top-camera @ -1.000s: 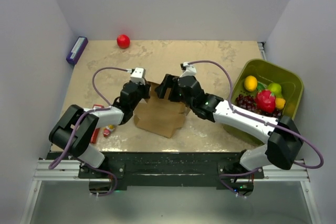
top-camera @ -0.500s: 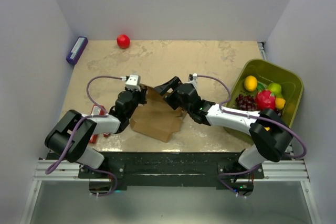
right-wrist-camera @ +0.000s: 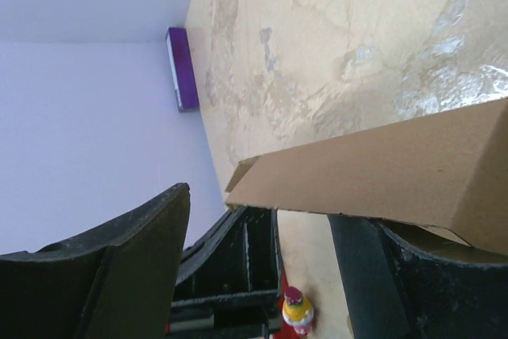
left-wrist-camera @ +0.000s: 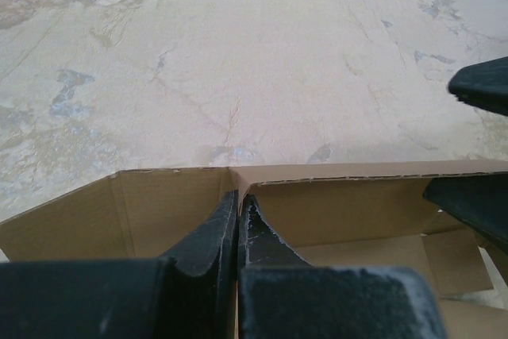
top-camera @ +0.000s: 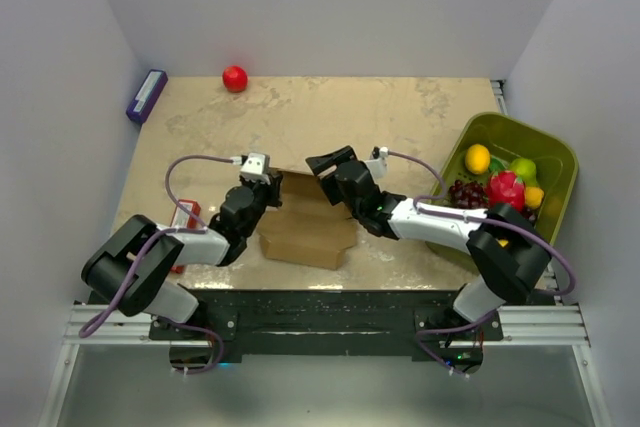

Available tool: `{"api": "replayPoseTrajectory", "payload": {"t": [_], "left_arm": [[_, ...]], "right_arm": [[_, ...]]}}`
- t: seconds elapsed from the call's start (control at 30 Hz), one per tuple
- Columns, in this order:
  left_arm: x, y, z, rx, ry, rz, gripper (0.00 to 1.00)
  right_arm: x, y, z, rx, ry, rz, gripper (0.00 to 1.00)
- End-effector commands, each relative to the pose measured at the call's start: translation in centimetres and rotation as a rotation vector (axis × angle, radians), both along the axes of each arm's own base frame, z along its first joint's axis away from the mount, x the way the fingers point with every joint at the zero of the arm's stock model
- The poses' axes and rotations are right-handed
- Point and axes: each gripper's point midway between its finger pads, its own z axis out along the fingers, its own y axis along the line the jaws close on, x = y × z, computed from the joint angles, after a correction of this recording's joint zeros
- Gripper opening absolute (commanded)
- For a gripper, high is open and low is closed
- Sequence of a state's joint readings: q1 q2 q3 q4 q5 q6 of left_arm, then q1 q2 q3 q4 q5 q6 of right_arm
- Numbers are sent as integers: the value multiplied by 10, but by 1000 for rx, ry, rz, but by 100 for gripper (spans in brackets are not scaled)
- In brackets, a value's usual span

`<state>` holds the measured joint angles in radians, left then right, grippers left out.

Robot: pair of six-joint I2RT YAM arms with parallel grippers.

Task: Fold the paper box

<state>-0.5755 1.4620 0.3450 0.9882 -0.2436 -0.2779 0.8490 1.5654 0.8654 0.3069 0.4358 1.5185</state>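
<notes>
The paper box (top-camera: 305,225) is plain brown cardboard without marks, and it is only partly folded. It lies on the surface (top-camera: 350,117) close to the middle of the near edge. Its long far wall stands upright, the top is open, and a loose flap lies inside.

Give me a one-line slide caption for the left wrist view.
Left fingers pinched shut on a wall of the plain brown cardboard paper box, beige mottled tabletop beyond.

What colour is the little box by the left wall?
The little box is purple, clearest in the top view.
</notes>
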Motion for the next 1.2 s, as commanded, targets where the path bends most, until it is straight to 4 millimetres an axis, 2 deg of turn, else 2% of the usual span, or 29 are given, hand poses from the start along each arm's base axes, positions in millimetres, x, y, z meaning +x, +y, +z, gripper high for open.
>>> {"api": "replayPoseTrajectory", "payload": {"t": [0.0,0.23,0.4,0.53,0.67,0.7,0.8,0.83,0.9,0.97,1.0,1.03,1.07,1.1,1.13,1.17], "left_arm": [[1,-4,26,-57,-93,22,0],[-6,-13,23,-21,-102,22,0],[-7,-15,16,-6,-86,16,0],[-12,-17,13,-4,-80,-11,13],[-17,-23,20,-16,-87,-56,34],[-20,-24,19,-11,-84,-72,42],[-29,-30,24,-16,-92,-132,57],[-31,-30,32,-25,-109,-144,60],[-38,-31,28,-17,-91,-170,68],[-44,-30,35,-32,-98,-184,71],[-47,-28,32,-34,-77,-184,73],[-50,-26,42,-58,-94,-183,74],[-52,-24,45,-68,-90,-176,75],[-54,-22,42,-67,-61,-173,76],[-56,-20,53,-85,-76,-170,77],[-56,-17,55,-88,-69,-151,79]], "right_arm": [[18,-15,-2,1,-14,-124,71],[17,-20,-23,-22,11,-144,62],[16,-17,-35,-23,25,-134,50],[15,-19,-41,-30,30,-135,35],[13,-19,-45,-36,38,-128,32],[12,-19,-46,-40,38,-126,28],[11,-21,-49,-39,38,-128,26],[11,-21,-47,-31,34,-128,24],[10,-22,-50,-36,34,-125,21],[8,-23,-53,-42,35,-122,18],[7,-24,-53,-42,34,-121,16],[7,-25,-54,-43,31,-121,15],[6,-25,-56,-49,31,-116,14],[5,-26,-57,-51,31,-116,12],[4,-27,-59,-50,31,-114,11],[4,-27,-59,-51,29,-113,9]]}}
